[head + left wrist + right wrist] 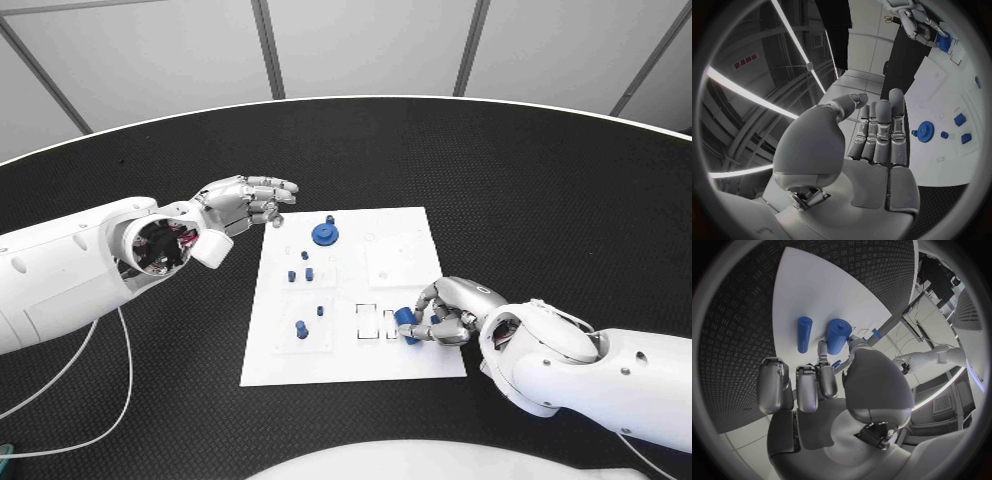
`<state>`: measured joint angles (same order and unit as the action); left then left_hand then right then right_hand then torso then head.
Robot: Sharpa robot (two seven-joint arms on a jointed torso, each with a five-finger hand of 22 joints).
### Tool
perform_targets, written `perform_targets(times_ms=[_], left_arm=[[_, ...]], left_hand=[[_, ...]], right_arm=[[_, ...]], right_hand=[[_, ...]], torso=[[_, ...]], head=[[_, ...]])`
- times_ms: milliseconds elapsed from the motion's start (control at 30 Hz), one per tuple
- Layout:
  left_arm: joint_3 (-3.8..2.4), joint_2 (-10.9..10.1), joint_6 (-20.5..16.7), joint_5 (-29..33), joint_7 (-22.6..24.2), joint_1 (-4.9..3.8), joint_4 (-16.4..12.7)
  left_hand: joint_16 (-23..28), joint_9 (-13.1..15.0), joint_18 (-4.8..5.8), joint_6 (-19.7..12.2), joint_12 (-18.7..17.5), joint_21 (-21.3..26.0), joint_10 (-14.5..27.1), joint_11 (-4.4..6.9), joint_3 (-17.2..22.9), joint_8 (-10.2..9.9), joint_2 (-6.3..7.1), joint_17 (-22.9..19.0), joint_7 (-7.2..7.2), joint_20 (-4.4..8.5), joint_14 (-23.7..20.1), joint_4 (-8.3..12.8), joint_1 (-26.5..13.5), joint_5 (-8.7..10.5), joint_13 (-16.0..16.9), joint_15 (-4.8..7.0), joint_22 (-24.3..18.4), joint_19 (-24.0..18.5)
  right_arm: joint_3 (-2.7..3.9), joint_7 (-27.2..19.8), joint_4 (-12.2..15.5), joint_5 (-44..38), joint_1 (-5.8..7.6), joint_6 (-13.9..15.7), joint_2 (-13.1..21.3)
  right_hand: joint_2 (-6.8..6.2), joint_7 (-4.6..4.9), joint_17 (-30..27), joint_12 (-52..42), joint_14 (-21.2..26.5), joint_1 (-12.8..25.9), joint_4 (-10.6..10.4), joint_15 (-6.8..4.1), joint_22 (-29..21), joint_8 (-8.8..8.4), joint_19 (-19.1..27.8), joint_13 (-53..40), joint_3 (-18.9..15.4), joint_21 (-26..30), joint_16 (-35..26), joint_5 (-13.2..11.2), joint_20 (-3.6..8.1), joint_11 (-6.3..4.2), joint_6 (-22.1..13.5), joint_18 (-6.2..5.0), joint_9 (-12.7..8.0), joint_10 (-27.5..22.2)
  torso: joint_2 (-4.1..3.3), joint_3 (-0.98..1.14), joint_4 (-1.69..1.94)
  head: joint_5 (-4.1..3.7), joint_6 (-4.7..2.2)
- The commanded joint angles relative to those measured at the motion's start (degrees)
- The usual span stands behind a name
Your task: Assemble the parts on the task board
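Black round table [476, 160]; white cables [87, 400] near front-left edge.

**Right hand on a blue part at the board's near edge**

The white task board [389, 360] lies in the middle of the black surface [548, 190]. The right hand [450, 310] is above the board's near right part, its fingers curled around a blue cylinder [405, 324] beside two small rectangular outlines. The left hand [248, 204] hovers just off the board's far left corner, fingers bent and apart, holding nothing. A blue gear [326, 234] sits near the board's far edge. Several small blue pegs [304, 268] stand along the left half, with another blue piece [302, 329] nearer the front.
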<state>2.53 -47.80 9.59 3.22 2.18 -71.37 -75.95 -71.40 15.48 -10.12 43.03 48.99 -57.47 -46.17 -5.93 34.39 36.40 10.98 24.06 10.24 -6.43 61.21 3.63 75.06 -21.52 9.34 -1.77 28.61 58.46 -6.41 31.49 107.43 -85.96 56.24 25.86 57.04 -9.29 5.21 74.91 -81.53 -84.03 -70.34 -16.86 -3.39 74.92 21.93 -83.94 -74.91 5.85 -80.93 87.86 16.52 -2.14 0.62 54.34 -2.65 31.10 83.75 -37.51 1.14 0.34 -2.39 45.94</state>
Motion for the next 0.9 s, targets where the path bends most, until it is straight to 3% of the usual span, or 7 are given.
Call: perform_targets(times_ms=[33, 200, 233, 567, 700, 900], left_arm=[[0.0, -0.03, 0.0, 0.0, -0.03, 0.0, -0.02], [0.0, -0.04, 0.06, 0.0, -0.11, 0.0, -0.06], [0.0, -0.04, 0.08, 0.0, -0.12, 0.0, -0.07], [0.0, -0.01, 0.11, 0.0, -0.2, 0.0, -0.1], [0.0, 0.0, 0.1, 0.0, -0.24, 0.0, -0.11], [0.0, -0.01, 0.11, 0.0, -0.26, 0.0, -0.08]], left_hand=[[0.39, 0.07, -0.55, 0.38, -0.35, 0.22, -0.19, -0.23, -0.23, -0.28, -0.34, -0.05, -0.04, -0.08, -0.33, -0.13, 0.0, 0.07, -0.1, 0.13, -0.07, -0.44], [0.39, 0.07, -0.55, 0.38, -0.35, 0.22, -0.19, -0.23, -0.23, -0.28, -0.34, -0.05, -0.04, -0.08, -0.33, -0.13, 0.0, 0.07, -0.1, 0.13, -0.07, -0.44], [0.39, 0.07, -0.55, 0.38, -0.35, 0.22, -0.19, -0.23, -0.23, -0.28, -0.34, -0.05, -0.04, -0.08, -0.33, -0.13, 0.0, 0.07, -0.1, 0.13, -0.07, -0.44], [0.36, 0.07, -0.56, 0.36, -0.41, 0.37, -0.14, -0.21, -0.4, -0.37, -0.4, -0.1, -0.06, -0.1, -0.4, -0.24, -0.06, 0.05, -0.15, 0.13, -0.18, -0.46], [0.35, 0.07, -0.56, 0.34, -0.42, 0.38, -0.12, -0.21, -0.42, -0.4, -0.38, -0.1, -0.05, -0.1, -0.41, -0.24, -0.07, 0.05, -0.16, 0.13, -0.2, -0.46], [0.35, 0.07, -0.56, 0.34, -0.42, 0.38, -0.12, -0.21, -0.42, -0.4, -0.38, -0.1, -0.05, -0.1, -0.41, -0.24, -0.07, 0.05, -0.16, 0.13, -0.2, -0.46]], right_arm=[[-0.01, 0.19, 0.07, -0.01, -0.08, -0.18, -0.08], [-0.01, 0.35, 0.02, -0.02, -0.16, -0.81, -0.23], [-0.01, 0.37, 0.02, -0.02, -0.17, -0.88, -0.26], [-0.01, 0.71, -0.43, -1.01, -0.19, -2.36, -0.51], [-0.01, 0.91, -0.58, -2.05, -0.2, -3.02, -0.64], [-0.01, 0.93, -0.1, -2.53, -0.21, -1.03, -0.56]], right_hand=[[0.08, -0.09, 10.63, 0.1, -5.1, 0.3, 0.16, -0.01, 12.4, -0.15, -4.6, -4.95, -0.18, -0.48, 0.35, 0.4, -0.22, -0.03, 0.1, 0.97, 0.07, 0.14], [0.22, -0.11, 10.68, 0.14, -5.1, -0.03, 0.17, -0.03, 12.43, -0.24, -4.6, -5.01, -0.41, -0.5, 0.38, 1.4, -0.2, -0.05, 0.14, 0.97, 0.16, 0.13], [0.17, -0.11, 10.72, 0.12, -5.11, -0.4, 0.2, -0.04, 12.46, -0.34, -4.59, -5.12, -0.57, -0.52, 0.39, 2.48, -0.19, -0.05, 0.13, 0.97, 0.22, 0.16], [0.25, -0.09, 10.8, 0.17, -5.12, -1.11, 0.26, -0.03, 12.51, -0.53, -4.59, -5.23, -0.66, -0.57, 0.42, 3.71, -0.19, -0.05, 0.13, 0.99, 0.3, 0.16], [-0.28, 0.02, 10.99, 0.46, -5.15, -2.66, 0.49, 0.03, 12.57, -0.85, -4.59, -5.08, -0.61, -0.65, 0.5, 4.26, -0.23, 0.04, -0.06, 1.0, 0.35, -0.05], [-0.17, -0.05, 11.13, 0.56, -5.17, -5.56, 0.55, -0.01, 12.67, -1.15, -4.6, -5.24, 0.87, -0.83, 0.55, 4.98, -0.24, -0.04, 0.32, 1.03, 0.4, -0.06]], torso=[[0.02, 0.01, -0.03], [0.02, 0.02, 0.01], [0.02, 0.02, 0.02], [0.01, 0.03, -0.04], [-0.02, 0.04, 0.0], [-0.01, 0.07, -0.04]], head=[[0.04, 0.06], [0.01, 0.05], [-0.01, 0.07], [-0.18, 0.12], [-0.28, 0.05], [-0.23, -0.02]])
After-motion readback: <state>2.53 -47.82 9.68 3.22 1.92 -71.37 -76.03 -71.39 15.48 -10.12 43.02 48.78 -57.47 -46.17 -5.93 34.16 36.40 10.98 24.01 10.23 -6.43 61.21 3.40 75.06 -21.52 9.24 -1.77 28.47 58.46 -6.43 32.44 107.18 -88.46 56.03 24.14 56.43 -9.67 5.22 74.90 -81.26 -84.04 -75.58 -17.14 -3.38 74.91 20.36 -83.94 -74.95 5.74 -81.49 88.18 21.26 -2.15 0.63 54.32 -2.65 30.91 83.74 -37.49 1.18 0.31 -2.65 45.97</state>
